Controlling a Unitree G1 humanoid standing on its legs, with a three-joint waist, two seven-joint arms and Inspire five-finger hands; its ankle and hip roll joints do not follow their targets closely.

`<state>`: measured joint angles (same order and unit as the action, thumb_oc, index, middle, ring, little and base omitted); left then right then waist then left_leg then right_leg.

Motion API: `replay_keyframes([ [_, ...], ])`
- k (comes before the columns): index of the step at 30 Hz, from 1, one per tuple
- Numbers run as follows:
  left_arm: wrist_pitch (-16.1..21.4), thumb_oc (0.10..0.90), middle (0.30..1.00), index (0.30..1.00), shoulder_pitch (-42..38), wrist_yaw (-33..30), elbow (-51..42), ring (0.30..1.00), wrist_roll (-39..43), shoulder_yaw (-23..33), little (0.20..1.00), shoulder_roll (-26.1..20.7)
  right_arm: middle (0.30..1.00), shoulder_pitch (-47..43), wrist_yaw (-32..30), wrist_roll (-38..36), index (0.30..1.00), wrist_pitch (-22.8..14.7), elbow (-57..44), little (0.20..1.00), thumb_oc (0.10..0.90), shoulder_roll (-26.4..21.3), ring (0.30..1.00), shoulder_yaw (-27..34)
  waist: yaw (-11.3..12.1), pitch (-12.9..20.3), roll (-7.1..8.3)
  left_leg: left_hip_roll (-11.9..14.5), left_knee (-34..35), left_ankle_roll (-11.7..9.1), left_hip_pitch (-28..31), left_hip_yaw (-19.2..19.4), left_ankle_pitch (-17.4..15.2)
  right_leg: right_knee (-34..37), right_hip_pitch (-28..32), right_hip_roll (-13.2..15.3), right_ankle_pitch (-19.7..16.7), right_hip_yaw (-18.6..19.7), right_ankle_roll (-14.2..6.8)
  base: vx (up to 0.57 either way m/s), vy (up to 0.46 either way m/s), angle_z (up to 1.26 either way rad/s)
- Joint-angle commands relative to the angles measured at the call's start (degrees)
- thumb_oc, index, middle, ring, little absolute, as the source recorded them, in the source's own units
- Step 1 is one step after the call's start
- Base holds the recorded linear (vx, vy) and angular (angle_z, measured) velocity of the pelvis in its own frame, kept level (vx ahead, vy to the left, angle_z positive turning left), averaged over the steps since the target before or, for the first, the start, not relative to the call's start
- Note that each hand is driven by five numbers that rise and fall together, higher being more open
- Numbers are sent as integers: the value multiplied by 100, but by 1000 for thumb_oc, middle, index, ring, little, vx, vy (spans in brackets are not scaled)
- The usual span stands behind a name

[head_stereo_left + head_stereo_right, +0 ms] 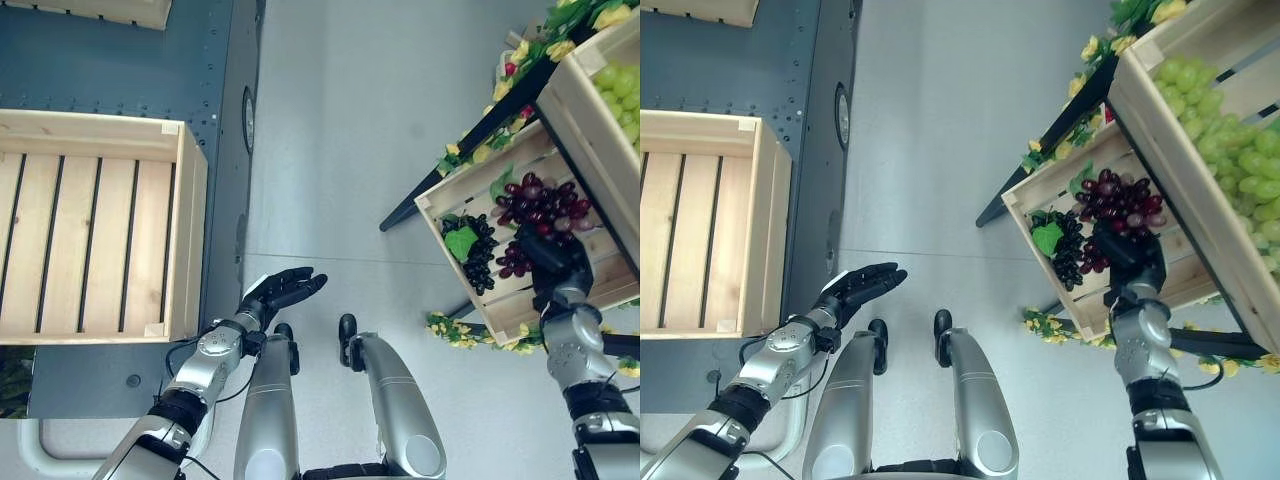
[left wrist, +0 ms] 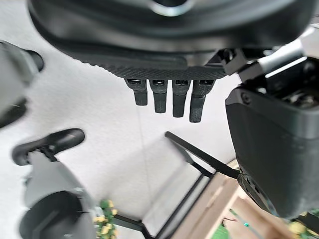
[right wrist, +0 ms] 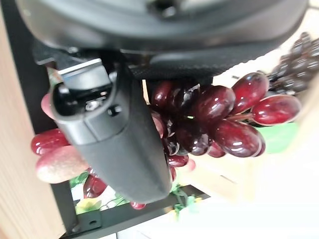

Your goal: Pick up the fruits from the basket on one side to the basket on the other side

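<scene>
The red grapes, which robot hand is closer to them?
The right hand. It reaches into the crate right at the red grapes, thumb against the bunch. The left hand hangs open over the floor, far away, beside the empty crate.

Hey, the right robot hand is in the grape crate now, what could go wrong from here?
1. The right robot hand sits on the red grape bunch with its thumb alongside; its fingers are hidden, so the grip may be partial and the bunch could slip.
2. Dark grapes lie against the red ones in the tilted crate; lifting may drag them out.
3. The empty crate is across the floor, beside the open left robot hand; a long carry risks dropping.
</scene>
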<state>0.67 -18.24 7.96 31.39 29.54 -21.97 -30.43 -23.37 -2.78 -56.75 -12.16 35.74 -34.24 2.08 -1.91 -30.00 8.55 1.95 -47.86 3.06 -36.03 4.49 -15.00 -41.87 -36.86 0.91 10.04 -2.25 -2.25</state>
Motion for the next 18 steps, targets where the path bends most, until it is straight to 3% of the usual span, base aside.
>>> replay_keyframes([
  [1, 257, 800, 900, 900, 99, 101, -646, 900, 92, -243, 900, 298, 300, -397, -232, -96, 300, -336, 135, 300, 400, -1106, 300, 608, 112, 404, -286, -300, -612, 48, -87, 31, -642, -621, 275, -8, 315, -554, 516, 0, 0, 0],
  [8, 243, 800, 900, 900, -58, 16, -731, 900, 180, -319, 900, 259, 300, -943, -381, 113, 300, 112, 334, 300, 400, -1300, 300, 427, 204, 395, -328, -345, -1064, 49, -460, -33, -768, -1105, -115, 31, 465, -578, 530, -6, -21, 5],
  [18, 329, 800, 900, 900, -106, -33, -781, 900, 313, -385, 900, 211, 300, -1417, -688, 17, 300, 450, 753, 300, 400, -1467, 300, 394, 234, 374, -423, -305, -1438, 71, -740, -43, -891, -1546, -444, 121, 651, -639, 565, -20, -4, 2],
])
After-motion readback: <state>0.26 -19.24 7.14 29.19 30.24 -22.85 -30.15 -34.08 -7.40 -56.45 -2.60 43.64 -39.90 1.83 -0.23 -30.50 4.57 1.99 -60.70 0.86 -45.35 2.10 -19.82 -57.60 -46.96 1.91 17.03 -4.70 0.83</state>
